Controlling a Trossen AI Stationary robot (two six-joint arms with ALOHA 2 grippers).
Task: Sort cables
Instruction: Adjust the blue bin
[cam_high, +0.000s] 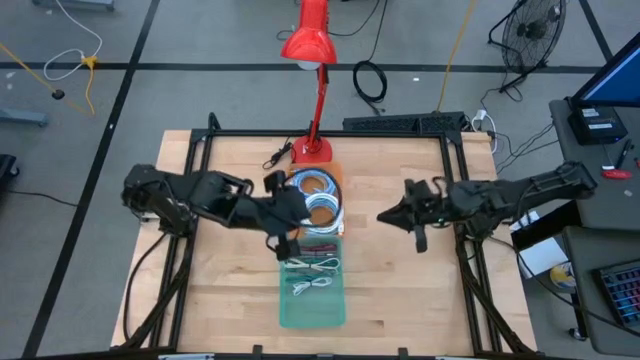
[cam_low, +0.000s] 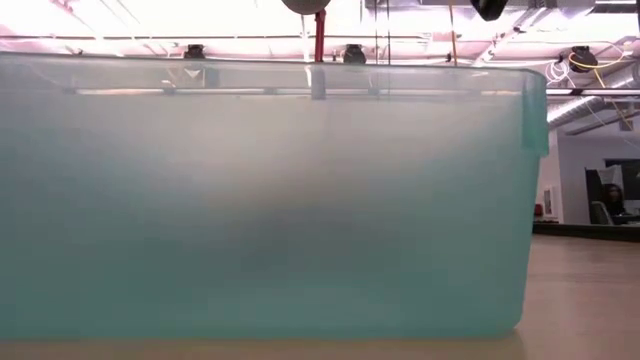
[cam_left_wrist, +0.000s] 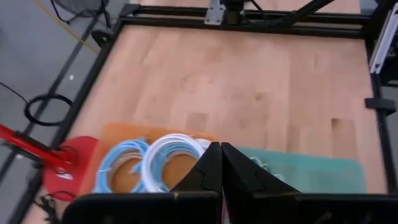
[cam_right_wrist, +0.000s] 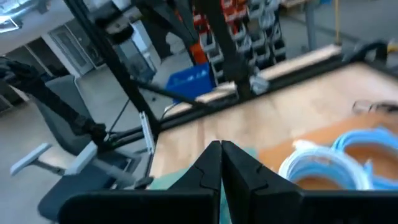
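High view. Left gripper (cam_high: 297, 243) is over the middle of the bench (cam_high: 400, 290), above the join between an orange tray (cam_high: 337, 172) and a teal bin (cam_high: 312, 312); fingers pressed together, nothing held. Right gripper (cam_high: 384, 217) hangs just beside the tray's right edge, likewise closed and empty. Light-blue and white coils (cam_high: 322, 208) lie in the orange tray; short white and green bundles (cam_high: 315, 268) lie in the teal bin. My reading: coils go to one container, bundles to the other, so the sort looks largely done. A red lamp (cam_high: 310, 42) stands at the bench's far edge.

Low view. The teal bin's translucent wall (cam_low: 260, 200) fills nearly the whole view; contents not discernible. Ceiling lights and pipework above; bare wood bench to the right.

Left wrist view. Closed fingertips (cam_left_wrist: 213, 163) point at the white coil (cam_left_wrist: 169, 155), with a blue coil (cam_left_wrist: 124, 163) touching it. Light wood bench inside a black frame; grey floor beyond.

Right wrist view. Closed fingertips (cam_right_wrist: 213, 163); blue coils (cam_right_wrist: 348, 155) ahead. Beyond the bench: an office chair, shelving with storage bins.
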